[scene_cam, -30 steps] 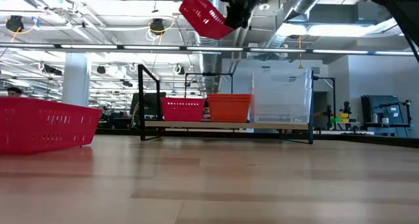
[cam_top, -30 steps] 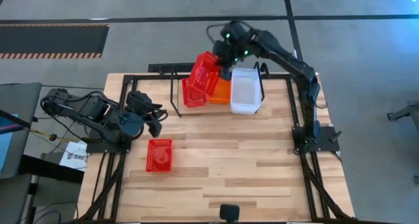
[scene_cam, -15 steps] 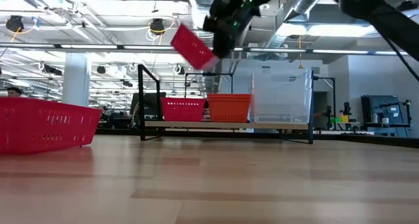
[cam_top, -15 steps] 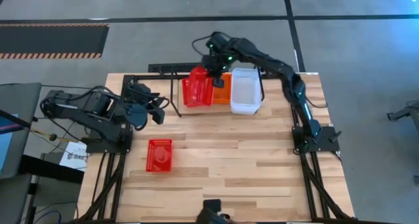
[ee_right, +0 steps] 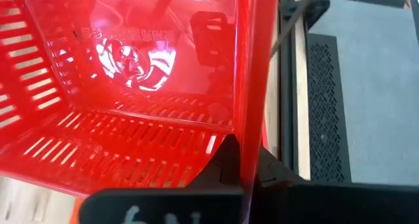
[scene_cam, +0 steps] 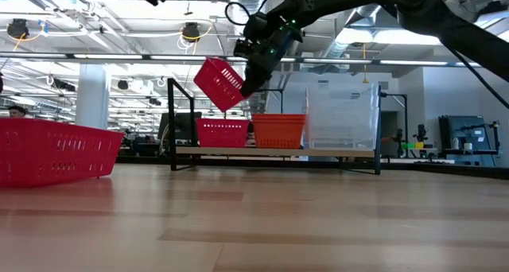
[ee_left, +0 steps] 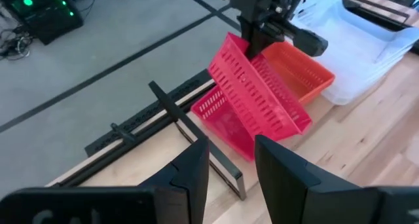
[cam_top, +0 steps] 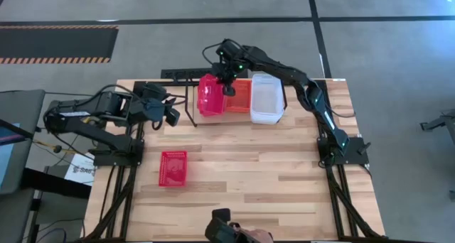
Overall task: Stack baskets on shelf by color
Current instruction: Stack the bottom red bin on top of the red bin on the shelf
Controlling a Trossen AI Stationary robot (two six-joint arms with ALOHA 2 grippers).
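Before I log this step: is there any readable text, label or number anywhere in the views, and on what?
None can be read in full.
White marks on the right gripper housing: cut off by the frame, unreadable.
Pale marks on the left gripper housing: also cut off.
Printing on the white sheet beside the table: too small.
The held red basket and the shelf bear no lettering.

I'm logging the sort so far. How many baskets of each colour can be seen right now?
Red baskets: 3: held by the right gripper, on the shelf, on the table
Orange baskets: 1
Clear baskets: 1
Total: 5
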